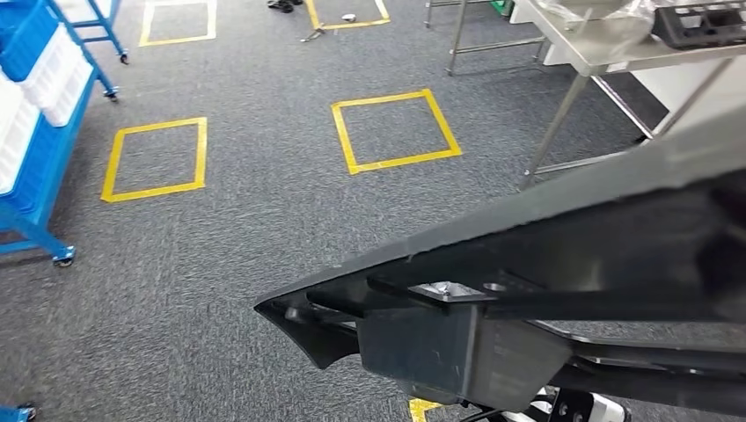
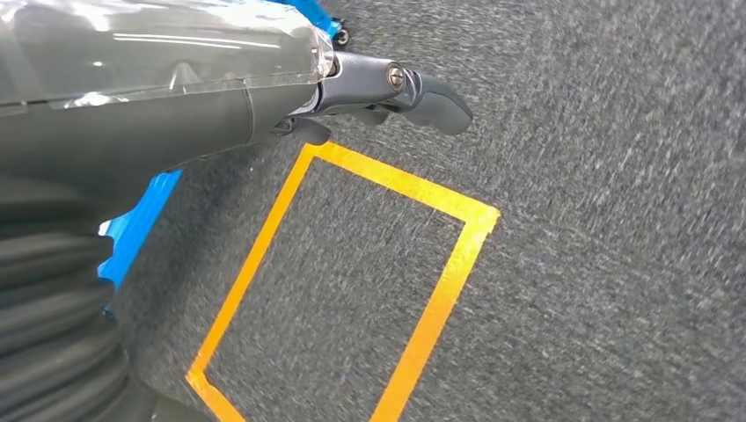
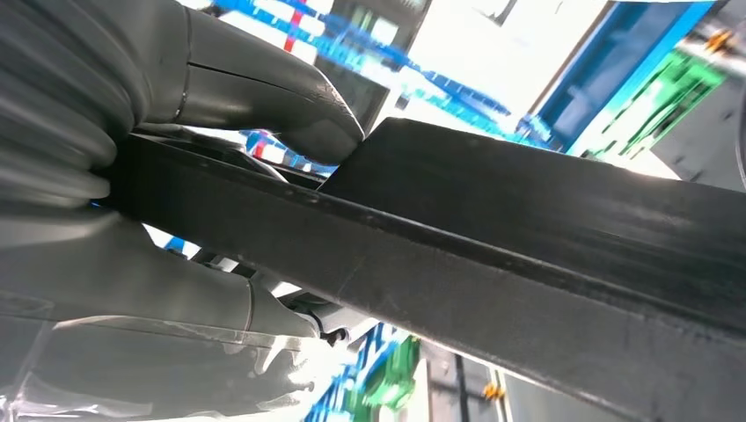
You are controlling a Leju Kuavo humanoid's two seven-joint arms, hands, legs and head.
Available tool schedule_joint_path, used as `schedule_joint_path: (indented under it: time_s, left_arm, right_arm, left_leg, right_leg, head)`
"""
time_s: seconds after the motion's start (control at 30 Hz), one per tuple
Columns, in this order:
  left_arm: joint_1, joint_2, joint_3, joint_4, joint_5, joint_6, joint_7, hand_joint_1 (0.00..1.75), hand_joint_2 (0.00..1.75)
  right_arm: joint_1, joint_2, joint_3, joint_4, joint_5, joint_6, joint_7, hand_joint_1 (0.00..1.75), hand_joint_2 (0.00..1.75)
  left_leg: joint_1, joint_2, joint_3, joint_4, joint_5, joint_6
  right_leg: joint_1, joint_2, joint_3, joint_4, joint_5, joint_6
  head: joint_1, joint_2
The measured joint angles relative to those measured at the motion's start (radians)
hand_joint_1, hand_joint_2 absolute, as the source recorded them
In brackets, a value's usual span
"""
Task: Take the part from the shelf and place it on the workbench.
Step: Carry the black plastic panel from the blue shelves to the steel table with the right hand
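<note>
Shelf (image 1: 35,132) left, workbench (image 1: 607,48) far right, part (image 1: 528,290) nearest.

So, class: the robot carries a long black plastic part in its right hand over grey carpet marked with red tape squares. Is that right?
One detail is wrong: the tape squares on the grey carpet are yellow, not red, as the head view shows. The rest stands: the right hand grips the long black plastic part, seen in the right wrist view.

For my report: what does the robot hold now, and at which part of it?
The right hand grips the long black part across its flat edge, thumb on one face. The left hand holds nothing.
</note>
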Motion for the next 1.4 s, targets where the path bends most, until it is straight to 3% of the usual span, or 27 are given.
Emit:
schedule_joint_path:
  time_s: [0.03, 0.07, 0.1, 0.17, 0.23, 0.3, 0.37, 0.43, 0.47, 0.5, 0.53, 0.57, 0.6, 0.67, 0.73, 0.77, 0.83, 0.9, 0.97, 1.03, 1.07, 1.1, 1.13, 1.2, 1.27, 1.33, 1.4]
  left_arm:
    - [0.000, 0.000, -0.001, 0.000, 0.000, -0.004, 0.006, 0.00, 1.75]
    - [-0.001, -0.001, -0.004, 0.000, 0.000, -0.009, 0.016, 0.00, 1.75]
    - [-0.002, -0.004, -0.009, 0.000, 0.000, -0.014, 0.027, 0.00, 1.75]
    - [-0.005, -0.012, -0.021, 0.000, 0.000, -0.019, 0.050, 0.00, 1.75]
    - [-0.004, -0.022, -0.026, 0.000, 0.000, -0.021, 0.063, 0.00, 1.75]
    - [-0.004, -0.034, -0.028, 0.000, 0.000, -0.021, 0.069, 0.00, 1.75]
    - [-0.005, -0.049, -0.030, 0.000, 0.000, -0.020, 0.070, 0.00, 1.75]
    - [-0.001, -0.061, -0.035, 0.000, 0.000, -0.026, 0.067, 0.00, 1.75]
    - [0.004, -0.067, -0.040, 0.000, 0.000, -0.033, 0.066, 0.00, 1.75]
    - [0.008, -0.071, -0.046, 0.000, 0.000, -0.041, 0.064, 0.00, 1.75]
    - [0.011, -0.076, -0.053, 0.000, 0.000, -0.049, 0.064, 0.00, 1.75]
    - [0.012, -0.080, -0.062, 0.000, 0.000, -0.056, 0.066, 0.00, 1.75]
    - [0.011, -0.083, -0.068, 0.000, 0.000, -0.061, 0.068, 0.00, 1.75]
    - [0.009, -0.088, -0.079, 0.000, 0.000, -0.067, 0.073, 0.00, 1.75]
    - [0.008, -0.091, -0.086, 0.000, 0.000, -0.068, 0.079, 0.00, 1.75]
    - [0.008, -0.093, -0.090, 0.000, 0.000, -0.067, 0.081, 0.00, 1.75]
    - [0.006, -0.097, -0.095, -0.001, 0.000, -0.064, 0.084, 0.00, 1.75]
    - [0.006, -0.102, -0.095, -0.001, 0.000, -0.061, 0.082, 0.00, 1.75]
    - [0.011, -0.105, -0.095, -0.001, 0.000, -0.061, 0.077, 0.00, 1.75]
    - [0.016, -0.108, -0.095, -0.001, 0.000, -0.062, 0.067, 0.00, 1.75]
    - [0.017, -0.109, -0.095, -0.001, 0.000, -0.063, 0.061, 0.00, 1.75]
    - [0.016, -0.110, -0.094, -0.001, 0.000, -0.065, 0.056, 0.00, 1.75]
    - [0.015, -0.111, -0.093, -0.001, -0.001, -0.068, 0.051, 0.00, 1.75]
    - [0.012, -0.112, -0.091, -0.001, 0.000, -0.071, 0.045, 0.00, 1.75]
    - [0.012, -0.112, -0.089, -0.001, 0.000, -0.073, 0.043, 0.00, 1.75]
    - [0.010, -0.112, -0.087, -0.001, 0.000, -0.073, 0.042, 0.00, 1.75]
    - [0.008, -0.112, -0.083, -0.001, -0.001, -0.072, 0.044, 0.00, 1.75]
  right_arm:
    - [0.001, 0.000, 0.002, 0.000, 0.007, -0.010, 0.000, 1.75, 1.75]
    - [0.003, 0.000, 0.004, -0.002, 0.016, -0.021, 0.000, 1.75, 1.75]
    - [0.003, 0.000, 0.007, -0.004, 0.025, -0.029, 0.000, 1.75, 1.75]
    - [0.003, 0.000, 0.010, -0.009, 0.042, -0.041, 0.000, 1.75, 1.75]
    - [0.002, -0.002, 0.011, -0.011, 0.050, -0.043, 0.000, 1.75, 1.75]
    - [-0.002, -0.005, 0.011, -0.009, 0.051, -0.033, 0.000, 1.75, 1.75]
    - [-0.013, -0.006, 0.015, -0.007, 0.057, -0.019, 0.000, 1.75, 1.75]
    - [-0.024, -0.006, 0.024, -0.006, 0.076, -0.016, 0.000, 1.75, 1.75]
    - [-0.024, -0.005, 0.029, -0.005, 0.090, -0.019, 0.000, 1.75, 1.75]
    - [-0.021, -0.005, 0.033, -0.006, 0.103, -0.025, 0.000, 1.75, 1.75]
    - [-0.016, -0.005, 0.036, -0.007, 0.116, -0.032, 0.000, 1.75, 1.75]
    - [-0.009, -0.005, 0.038, -0.009, 0.127, -0.039, 0.000, 1.75, 1.75]
    - [-0.004, -0.005, 0.039, -0.012, 0.135, -0.046, 0.001, 1.75, 1.75]
    - [0.004, -0.005, 0.041, -0.016, 0.143, -0.054, 0.001, 1.75, 1.75]
    - [0.009, -0.006, 0.042, -0.017, 0.143, -0.056, 0.001, 1.75, 1.75]
    - [0.012, -0.007, 0.042, -0.017, 0.141, -0.056, 0.001, 1.75, 1.75]
    - [0.019, -0.012, 0.042, -0.015, 0.132, -0.053, 0.000, 1.75, 1.75]
    - [0.023, -0.017, 0.042, -0.012, 0.122, -0.052, 0.000, 1.75, 1.75]
    - [0.024, -0.022, 0.042, -0.008, 0.114, -0.052, 0.000, 1.75, 1.75]
    - [0.023, -0.026, 0.042, -0.003, 0.106, -0.054, 0.000, 1.75, 1.75]
    - [0.022, -0.027, 0.042, 0.000, 0.102, -0.055, 0.000, 1.75, 1.75]
    - [0.020, -0.028, 0.042, 0.002, 0.098, -0.056, 0.000, 1.75, 1.75]
    - [0.017, -0.029, 0.042, 0.005, 0.094, -0.056, 0.000, 1.75, 1.75]
    - [0.007, -0.029, 0.042, 0.011, 0.090, -0.057, 0.000, 1.75, 1.75]
    - [-0.001, -0.029, 0.043, 0.016, 0.089, -0.060, 0.000, 1.75, 1.75]
    - [-0.001, -0.029, 0.043, 0.021, 0.085, -0.069, 0.000, 1.75, 1.75]
    - [0.002, -0.028, 0.042, 0.025, 0.073, -0.083, 0.000, 1.75, 1.75]
  left_leg:
    - [-0.001, 0.013, 0.000, 0.000, -0.001, 0.000]
    - [-0.001, 0.025, 0.000, 0.000, -0.002, -0.001]
    - [-0.001, 0.037, 0.001, 0.000, -0.003, -0.002]
    - [-0.005, 0.057, 0.005, 0.001, -0.007, -0.008]
    - [-0.010, 0.074, 0.008, 0.002, -0.012, -0.016]
    - [-0.011, 0.092, 0.011, 0.002, -0.015, -0.025]
    - [-0.006, 0.066, 0.005, 0.026, -0.036, -0.034]
    - [0.000, 0.011, -0.036, 0.122, -0.093, -0.041]
    - [0.002, -0.005, -0.069, 0.193, -0.127, -0.043]
    - [0.004, -0.011, -0.098, 0.255, -0.149, -0.045]
    - [0.005, -0.013, -0.117, 0.290, -0.154, -0.047]
    - [0.007, -0.014, -0.118, 0.286, -0.137, -0.047]
    - [0.010, -0.018, -0.101, 0.244, -0.104, -0.048]
    - [0.017, -0.054, -0.044, 0.113, -0.039, -0.049]
    - [0.019, -0.091, -0.012, 0.040, -0.021, -0.044]
    - [0.016, -0.096, -0.009, 0.035, -0.024, -0.040]
    - [0.013, -0.076, -0.007, 0.027, -0.018, -0.025]
    - [0.013, -0.052, -0.005, 0.017, -0.011, -0.010]
    - [0.009, -0.027, -0.005, 0.013, -0.009, -0.001]
    - [0.005, 0.000, -0.006, 0.013, -0.010, 0.002]
    - [0.004, 0.012, -0.006, 0.014, -0.011, 0.002]
    - [0.003, 0.024, -0.005, 0.014, -0.012, 0.002]
    - [0.003, 0.035, -0.003, 0.014, -0.014, 0.001]
    - [-0.001, 0.053, 0.001, 0.015, -0.018, -0.005]
    - [-0.004, 0.070, 0.005, 0.015, -0.023, -0.013]
    - [-0.005, 0.085, 0.007, 0.015, -0.028, -0.022]
    - [-0.003, 0.058, -0.001, 0.045, -0.052, -0.031]
  right_leg:
    - [-0.001, -0.004, -0.008, 0.020, 0.001, 0.001]
    - [-0.002, -0.009, 0.007, -0.007, 0.021, 0.001]
    - [-0.001, -0.021, 0.044, -0.071, 0.053, 0.000]
    - [0.006, -0.069, 0.125, -0.218, 0.099, -0.007]
    - [0.013, -0.089, 0.152, -0.274, 0.106, -0.015]
    - [0.013, -0.064, 0.148, -0.276, 0.111, -0.023]
    - [0.009, -0.043, 0.149, -0.282, 0.117, -0.033]
    - [0.005, -0.021, 0.151, -0.287, 0.121, -0.041]
    - [0.005, -0.009, 0.150, -0.286, 0.122, -0.043]
    - [0.006, 0.004, 0.150, -0.286, 0.122, -0.044]
    - [0.007, 0.017, 0.151, -0.285, 0.122, -0.044]
    - [0.007, 0.031, 0.151, -0.283, 0.121, -0.043]
    - [0.006, 0.044, 0.151, -0.280, 0.120, -0.042]
    - [0.005, 0.069, 0.149, -0.270, 0.116, -0.035]
    - [0.002, 0.093, 0.141, -0.261, 0.115, -0.022]
    - [0.000, 0.104, 0.136, -0.260, 0.118, -0.015]
    - [-0.004, 0.115, 0.129, -0.259, 0.121, -0.002]
    - [-0.002, 0.074, 0.108, -0.219, 0.093, 0.007]
    - [0.000, 0.017, 0.053, -0.104, 0.031, 0.012]
    - [-0.001, -0.002, -0.001, 0.009, -0.010, 0.015]
    - [-0.002, -0.005, -0.007, 0.025, -0.007, 0.016]
    - [-0.001, -0.009, 0.008, -0.002, 0.014, 0.015]
    - [-0.001, -0.017, 0.043, -0.064, 0.047, 0.012]
    - [0.008, -0.059, 0.121, -0.209, 0.096, 0.001]
    - [0.018, -0.081, 0.151, -0.271, 0.104, -0.009]
    - [0.018, -0.059, 0.149, -0.275, 0.107, -0.018]
    - [0.010, -0.039, 0.153, -0.283, 0.112, -0.028]
  head:
    - [0.000, 0.000]
    - [0.000, 0.000]
    - [0.000, 0.000]
    - [0.000, 0.000]
    - [0.000, 0.000]
    - [0.000, 0.000]
    - [0.000, 0.000]
    - [0.000, 0.000]
    - [0.000, 0.000]
    - [0.000, 0.000]
    - [0.000, 0.000]
    - [0.000, 0.000]
    - [0.000, 0.000]
    - [0.000, 0.000]
    - [0.000, 0.000]
    - [0.000, 0.000]
    - [0.000, 0.000]
    - [0.000, 0.000]
    - [0.001, 0.000]
    - [0.000, 0.000]
    - [0.000, 0.000]
    - [0.000, 0.000]
    - [0.000, 0.000]
    - [0.000, 0.000]
    - [0.000, 0.000]
    - [0.000, 0.000]
    - [0.000, 0.000]
